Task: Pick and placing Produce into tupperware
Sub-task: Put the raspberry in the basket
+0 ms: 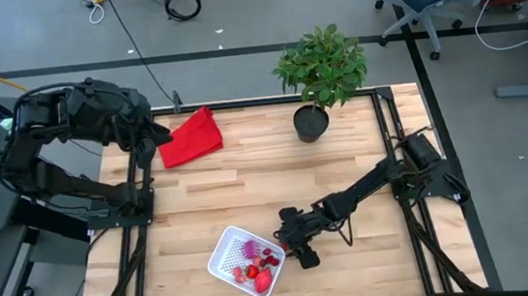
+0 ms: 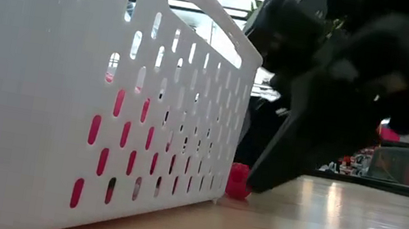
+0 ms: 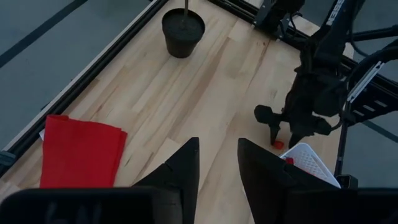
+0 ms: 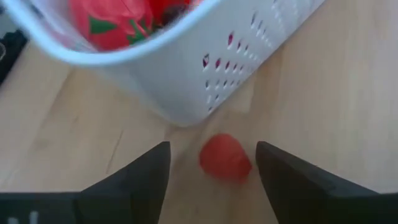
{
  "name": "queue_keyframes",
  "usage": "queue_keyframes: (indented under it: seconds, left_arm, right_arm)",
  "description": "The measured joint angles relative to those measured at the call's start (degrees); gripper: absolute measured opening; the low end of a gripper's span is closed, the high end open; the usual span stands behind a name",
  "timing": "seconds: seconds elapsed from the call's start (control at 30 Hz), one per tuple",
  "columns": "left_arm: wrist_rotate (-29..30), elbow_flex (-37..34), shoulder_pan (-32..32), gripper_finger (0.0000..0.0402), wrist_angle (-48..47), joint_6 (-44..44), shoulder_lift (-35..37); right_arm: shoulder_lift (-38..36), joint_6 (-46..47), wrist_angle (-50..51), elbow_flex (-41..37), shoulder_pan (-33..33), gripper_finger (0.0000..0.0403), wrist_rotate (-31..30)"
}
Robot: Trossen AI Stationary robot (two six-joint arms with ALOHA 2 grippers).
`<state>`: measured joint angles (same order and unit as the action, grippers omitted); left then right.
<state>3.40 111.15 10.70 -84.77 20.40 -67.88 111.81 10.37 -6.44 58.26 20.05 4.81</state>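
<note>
Right pincer: fingers spread, low over the counter, straddling one small red fruit that lies between them. No finger touches it in the wrist view; nothing is gripped yet. The low view shows the same piece sitting on the wood just beside the container's corner, with a dark finger coming down next to it.

Container: a white perforated tub near the front edge of the counter, just beside the right pincer. It already holds several pieces of produce: red fruit, one larger strawberry among them, and a purple item at the back of the pile. The right wrist view confirms a strawberry lying inside, behind the wall.

Progress, as I judge it: most of the load is in. The one loose red piece by the corner is the only produce I can find outside the tub, so this looks like the final pick. It remains to close on it, lift it over the rim and release.

Left pincer: mostly closed, raised at the far left corner of the counter, close to the red cloth. It is waiting.

A potted plant stands at the far edge, well apart from the work.
</note>
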Motion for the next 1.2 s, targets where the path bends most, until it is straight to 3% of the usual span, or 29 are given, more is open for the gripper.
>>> queue_keyframes:
  seconds: [0.4,0.73,1.0,1.2]
  left_arm:
    - [0.02,0.0,0.0,0.0115,0.02,-0.04,0.0]
    - [0.01,0.0,0.0,0.0121,0.02,-0.09,0.01]
    - [0.01,0.0,0.0,0.0113,0.04,-0.13,0.0]
    - [0.02,0.0,0.0,0.0117,0.07,-0.13,0.0]
  right_arm:
    - [4.26,3.1,-0.23,1.75,-0.02,0.023,-1.57]
    - [0.18,6.62,9.32,1.57,0.29,0.017,-1.9]
    - [0.31,9.55,10.64,3.68,0.31,0.0124,-1.36]
    - [0.41,9.16,10.16,5.57,0.37,0.0132,-1.07]
